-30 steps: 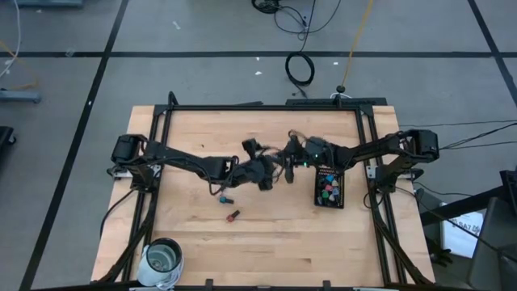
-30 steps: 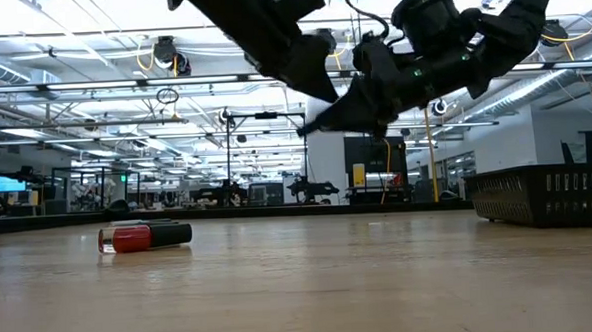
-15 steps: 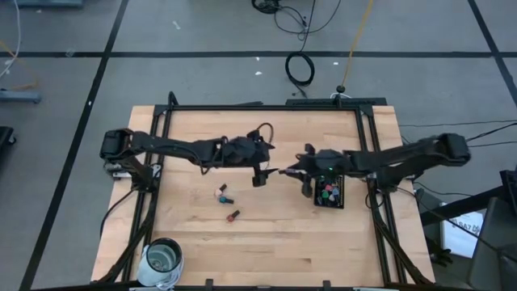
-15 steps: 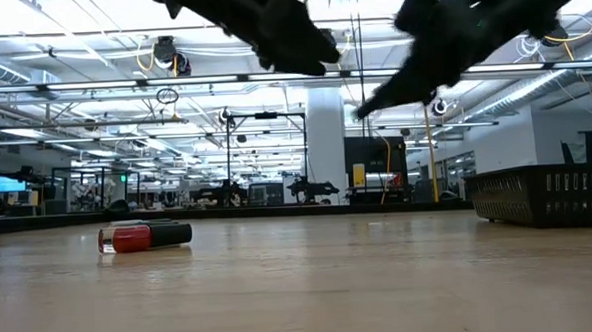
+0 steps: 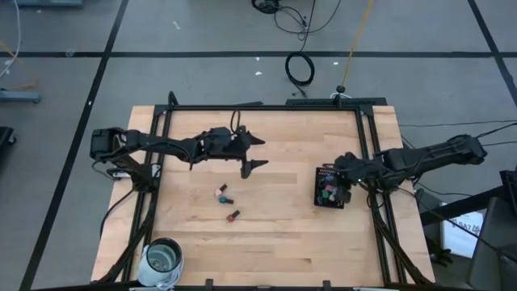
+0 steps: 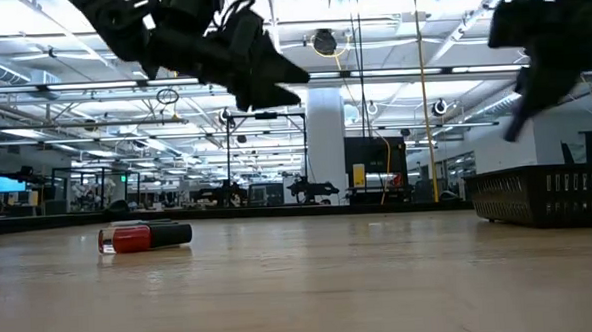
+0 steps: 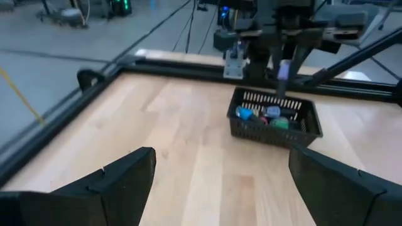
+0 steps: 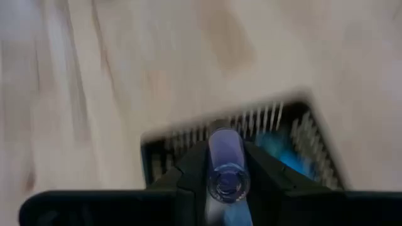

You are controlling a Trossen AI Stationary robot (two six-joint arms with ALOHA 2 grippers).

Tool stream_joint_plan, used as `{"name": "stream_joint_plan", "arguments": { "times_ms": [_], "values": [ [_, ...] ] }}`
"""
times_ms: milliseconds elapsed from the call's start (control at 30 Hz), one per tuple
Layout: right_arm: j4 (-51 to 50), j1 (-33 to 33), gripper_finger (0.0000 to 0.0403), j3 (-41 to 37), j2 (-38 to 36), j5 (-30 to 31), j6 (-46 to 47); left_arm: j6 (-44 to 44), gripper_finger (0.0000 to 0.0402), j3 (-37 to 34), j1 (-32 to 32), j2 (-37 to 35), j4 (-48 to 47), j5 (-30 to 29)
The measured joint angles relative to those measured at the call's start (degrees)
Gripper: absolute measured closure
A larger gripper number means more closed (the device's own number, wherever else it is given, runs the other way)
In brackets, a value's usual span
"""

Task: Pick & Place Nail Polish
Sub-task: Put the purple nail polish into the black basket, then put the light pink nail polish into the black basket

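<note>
On the wooden table (image 5: 266, 234), the black tray (image 5: 329, 188) serves as the landmark. Farthest from it, at the table's near left corner, stands the round glass jar (image 5: 163, 259). The left gripper (image 5: 251, 151) hangs in the air well to the left of the tray, nearer the table's far edge, its two fingers (image 7: 119, 182) spread wide with nothing between them; its wrist view looks across bare wood toward the tray. Below that gripper, still well left of the tray, three nail polish bottles lie on their sides on the wood: a pale pink bottle right beside a teal bottle (image 5: 223, 194), and a red bottle (image 5: 233, 215) a little apart, the red one showing in the low view with its dark cap pointing toward the tray. The tray itself holds several more bottles (image 7: 270, 115) in blue, green, red and pink. Right over the tray hangs the right gripper (image 8: 227, 171), its fingers pinched narrow on a purple bottle (image 8: 225, 160), which is held clear above the tray's mesh wall.
</note>
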Motion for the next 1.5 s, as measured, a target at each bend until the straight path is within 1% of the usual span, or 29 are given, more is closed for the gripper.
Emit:
{"name": "stream_joint_plan", "arguments": {
  "times_ms": [133, 200, 267, 367, 467, 533, 667, 767, 867, 933, 1000, 1133, 1200, 1267, 1300, 1367, 1433, 1500],
  "values": [
    [-7.8, 0.8, 0.0336, 0.0, 0.2, -5.4, 5.6, -2.8, 0.0048, -0.9, 1.0, 0.0, -0.8, 0.4],
    [-9.8, 0.8, 0.0336, -0.1, 0.9, -7.2, 7.0, -3.0, 0.0048, -0.9, 1.1, 0.0, -0.8, 0.3],
    [-9.5, 0.8, 0.0336, -0.1, 1.6, -9.3, 7.4, -2.9, 0.0048, -0.9, 1.1, 0.0, -0.9, 0.3],
    [-6.3, 0.8, 0.0336, -0.1, 2.9, -12.9, 7.2, -2.9, 0.0048, -0.9, 1.1, 0.0, -0.4, 0.4],
    [-4.3, 0.8, 0.0335, -0.1, 4.2, -14.7, 7.0, -2.7, 0.0048, -0.9, 1.1, 0.0, -0.8, 0.3],
    [-4.5, 0.8, 0.0313, -0.1, 5.0, -14.6, 7.3, -3.0, 0.0048, -0.9, 1.0, 0.0, -1.3, 0.3],
    [-4.3, 0.8, 0.0239, -0.1, 6.5, -14.4, 7.5, -4.7, 0.0048, -0.9, 0.5, 0.0, -1.5, 0.3],
    [-3.1, 0.8, 0.0199, -0.1, 7.6, -13.8, 7.4, -4.3, 0.0048, -0.9, 0.1, 0.0, -2.1, 0.3],
    [-1.9, 0.8, 0.0174, -0.1, 8.2, -12.7, 7.4, -4.0, 0.0048, -0.9, 0.1, 0.0, -2.5, 0.3],
    [-1.3, 0.5, 0.0164, -0.1, 8.3, -12.6, 6.9, -4.2, 0.0048, -0.9, 0.1, 0.0, -2.7, 0.3],
    [0.4, 0.5, 0.0161, -0.1, 8.2, -10.4, 5.2, -4.2, 0.0048, -0.9, 0.0, 0.0, -3.2, 0.3],
    [7.7, 0.5, 0.0165, -0.1, 8.2, -2.7, -0.4, -2.7, 0.0048, -0.8, -0.6, 0.0, -7.3, 0.3],
    [13.0, 0.5, 0.0169, -0.1, 8.2, 1.6, -4.7, -1.4, 0.0048, -0.8, -1.5, 0.0, -11.5, 0.3],
    [19.9, 0.5, 0.0173, -0.5, 8.2, 5.2, -9.2, -0.9, 0.0048, -0.5, -2.8, 0.0, -17.6, 0.0],
    [24.4, 0.5, 0.0174, -1.1, 8.2, 6.6, -11.4, -0.9, 0.0048, 0.1, -3.7, 0.0, -22.1, -1.0],
    [33.9, 0.4, 0.0176, -3.3, 8.2, 8.2, -16.4, -1.5, 0.0048, 2.1, -5.8, 0.0, -32.5, -4.9],
    [43.9, 0.1, 0.0176, -5.9, 8.3, 8.1, -21.6, -3.5, 0.0048, 3.9, -7.8, 0.0, -41.9, -9.7],
    [53.0, -0.3, 0.0176, -8.4, 8.4, 8.0, -26.2, -6.6, 0.0048, 5.1, -9.6, 0.0, -49.2, -12.6]
  ]
}}
